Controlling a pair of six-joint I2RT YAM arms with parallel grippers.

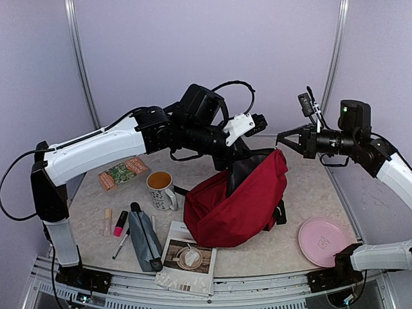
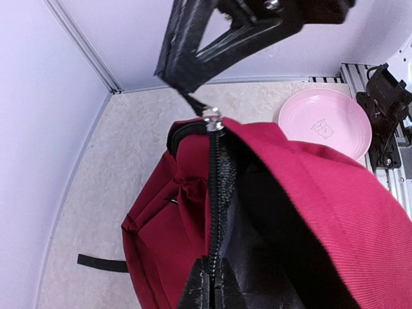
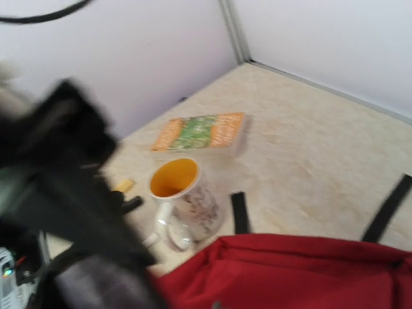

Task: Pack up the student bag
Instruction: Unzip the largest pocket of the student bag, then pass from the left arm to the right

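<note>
In the middle of the table the red bag slumps, its top corner held up and its mouth gaping; the left fingers are pinched shut on the bag's zip edge; the right fingers are closed on the zip pull; a mug stands just left of it; a pink plate lies to its right.

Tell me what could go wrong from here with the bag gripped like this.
1. The right gripper seems to have its jaws on the small zipper pull while the left gripper pinches the student bag by its zipper edge; either thin hold might slip.
2. The mug stands close beside the bag; if the bag drags, it could tip.
</note>
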